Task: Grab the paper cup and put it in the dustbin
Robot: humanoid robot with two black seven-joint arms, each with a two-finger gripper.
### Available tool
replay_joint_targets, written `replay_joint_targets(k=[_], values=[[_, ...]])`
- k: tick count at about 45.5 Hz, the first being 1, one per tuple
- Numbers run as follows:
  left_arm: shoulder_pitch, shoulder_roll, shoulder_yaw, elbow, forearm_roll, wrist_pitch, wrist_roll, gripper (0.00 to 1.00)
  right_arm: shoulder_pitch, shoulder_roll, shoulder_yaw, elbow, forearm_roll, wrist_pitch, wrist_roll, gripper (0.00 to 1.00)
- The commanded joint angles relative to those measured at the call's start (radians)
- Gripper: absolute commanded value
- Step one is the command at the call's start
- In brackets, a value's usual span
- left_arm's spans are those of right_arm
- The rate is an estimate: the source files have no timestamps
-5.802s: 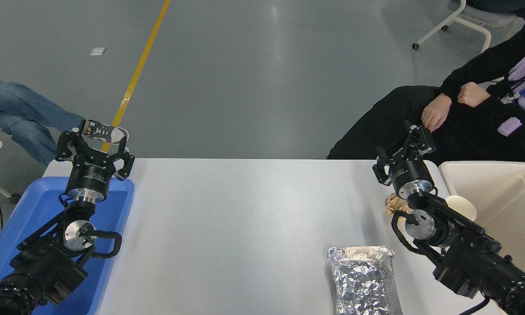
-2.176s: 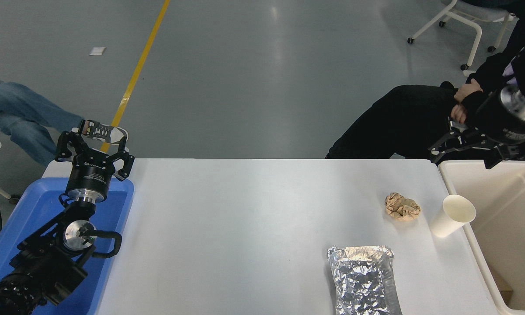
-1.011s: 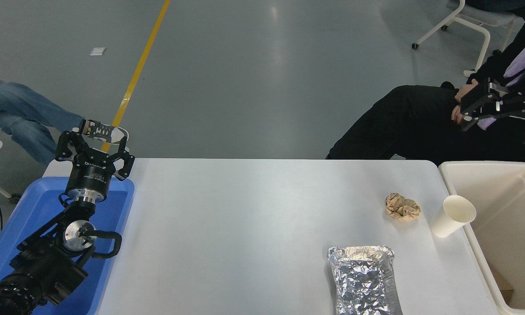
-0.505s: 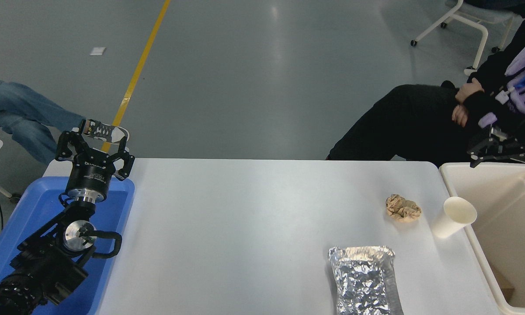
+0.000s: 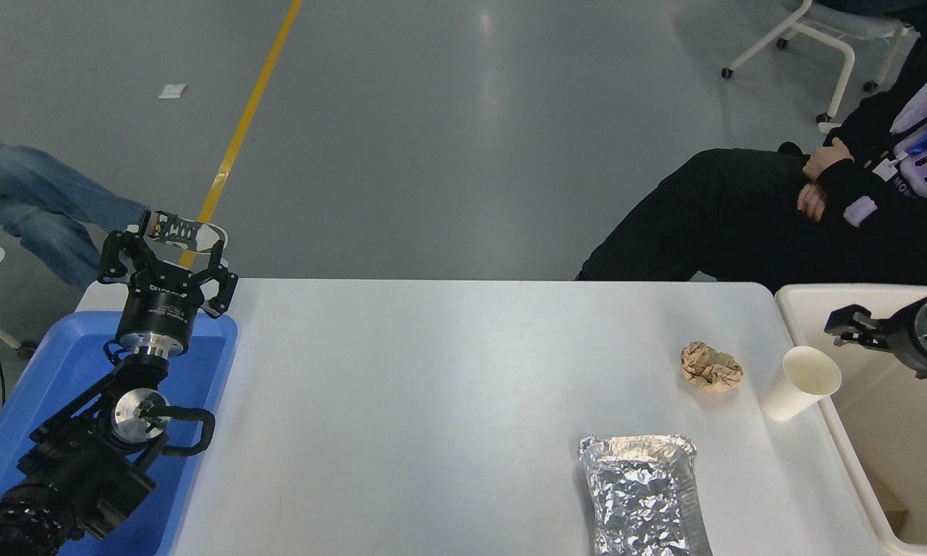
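Note:
The paper cup (image 5: 801, 382) is off-white and stands upright on the white table (image 5: 448, 386) near its right edge, next to the dustbin (image 5: 818, 293). The dustbin is a large cream bin at the table's right side. My right gripper (image 5: 840, 328) comes in from the right edge over the dustbin. It points left, sits just right of and above the cup's rim, and is apart from the cup. My left gripper (image 5: 162, 247) is open and empty, parked over the blue tray (image 5: 77, 347) at the lower left.
A crumpled brown paper ball (image 5: 711, 366) lies just left of the cup. A silver foil container (image 5: 643, 494) sits at the front of the table. A person in black (image 5: 749, 208) sits at the far right. Another person's leg (image 5: 38, 205) is at the far left.
My right arm swung away from the table to the right edge, then came down. It now hangs high over the dustbin, close to the cup's right. The cup has not moved.

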Motion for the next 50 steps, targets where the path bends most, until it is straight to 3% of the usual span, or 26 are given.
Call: replay_joint_targets(k=[1, 25, 28, 33, 36, 46, 50], values=[[0.000, 0.000, 0.000, 0.000, 0.000, 0.000, 0.000, 0.99, -0.180, 0.043, 0.067, -0.137, 0.009, -0.028, 0.000, 1.00], [0.000, 0.000, 0.000, 0.000, -0.001, 0.000, 0.000, 0.99, -0.200, 0.048, 0.139, -0.140, 0.060, -0.041, 0.000, 0.96], [0.000, 0.000, 0.000, 0.000, 0.000, 0.000, 0.000, 0.99, -0.202, 0.048, 0.139, -0.137, 0.060, -0.043, 0.000, 0.86], [0.000, 0.000, 0.000, 0.000, 0.000, 0.000, 0.000, 0.99, -0.200, 0.046, 0.140, -0.124, 0.061, -0.040, 0.000, 0.50], [0.000, 0.000, 0.000, 0.000, 0.000, 0.000, 0.000, 0.99, -0.199, 0.045, 0.148, -0.124, 0.063, -0.040, 0.000, 0.36], [0.000, 0.000, 0.000, 0.000, -0.001, 0.000, 0.000, 0.99, -0.188, 0.020, 0.179, -0.124, 0.140, -0.026, 0.000, 0.06], [0.000, 0.000, 0.000, 0.000, -0.001, 0.000, 0.000, 0.99, -0.188, 0.020, 0.180, -0.121, 0.144, -0.023, 0.000, 0.00]])
